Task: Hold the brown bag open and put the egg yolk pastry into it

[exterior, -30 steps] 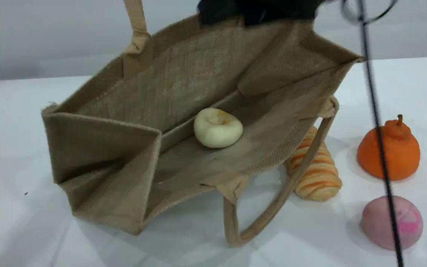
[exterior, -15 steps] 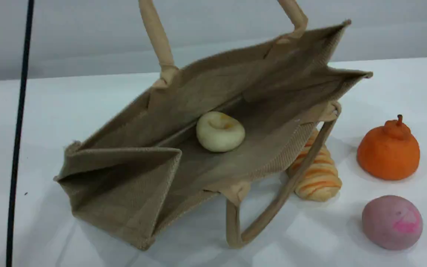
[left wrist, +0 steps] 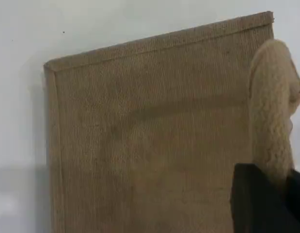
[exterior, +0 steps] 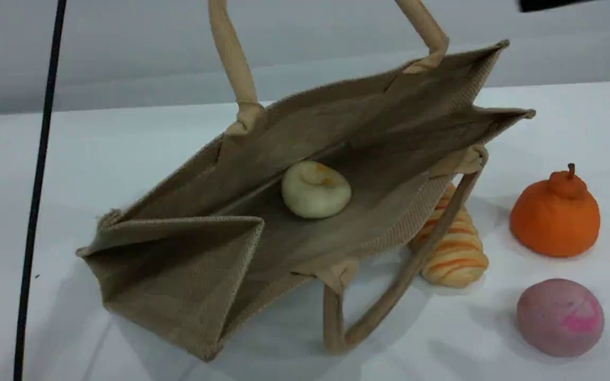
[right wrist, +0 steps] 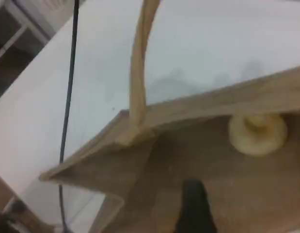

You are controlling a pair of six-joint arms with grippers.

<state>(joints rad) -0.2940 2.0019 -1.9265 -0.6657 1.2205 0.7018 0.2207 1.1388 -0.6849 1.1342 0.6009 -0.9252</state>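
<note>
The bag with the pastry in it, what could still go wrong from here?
1. The bag lies tipped with its mouth open sideways, and the pastry sits loose on the lower wall; a jerk could roll it out.
2. The left gripper holds the bag up by one handle alone; a slip there would likely collapse the bag.
3. The lower handle rests against the striped loaf and might drag it.

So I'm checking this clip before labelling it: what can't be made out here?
- Left claw: only a dark tip at the left wrist view's bottom edge, by the tan woven jute bag's beige rope handle.
- Right claw: one blurred dark fingertip.
- Orange-striped loaf: partly behind the bag in the scene view.
</note>
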